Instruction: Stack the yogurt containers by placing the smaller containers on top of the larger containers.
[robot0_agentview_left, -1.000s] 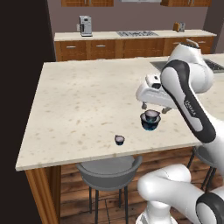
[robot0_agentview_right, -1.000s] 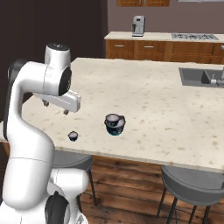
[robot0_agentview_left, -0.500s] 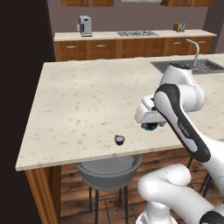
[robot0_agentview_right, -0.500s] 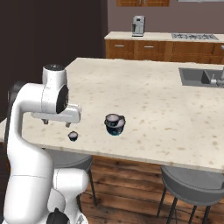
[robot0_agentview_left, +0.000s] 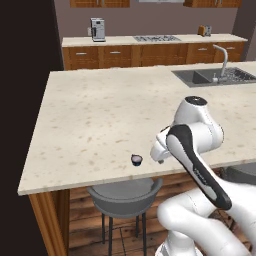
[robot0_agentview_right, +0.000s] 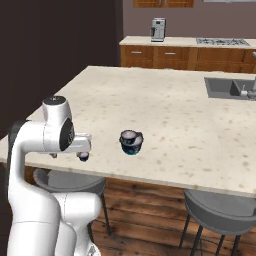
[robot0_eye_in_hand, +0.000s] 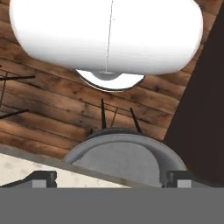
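The small cup (robot0_agentview_left: 136, 159) sits near the front edge of the counter (robot0_agentview_left: 100, 115), above a grey stool (robot0_agentview_left: 125, 192); the large cup (robot0_agentview_right: 131, 142) stands further along the same edge, apart from it. The small one looks light and stiff, with tapered sides and a thin foil top that would dent easily, so it is probably best pinched across its dark sides, low down, rather than pressed on the lid. Being so tiny, it could tip or skid if a finger nudges it first. The arm is folded low at the counter's edge, its hand just beside the small cup. In the hand view the gripper (robot0_eye_in_hand: 109, 178) has its two tips spread wide with nothing between them, looking past the counter edge down at the stool and wooden floor (robot0_eye_in_hand: 39, 113).
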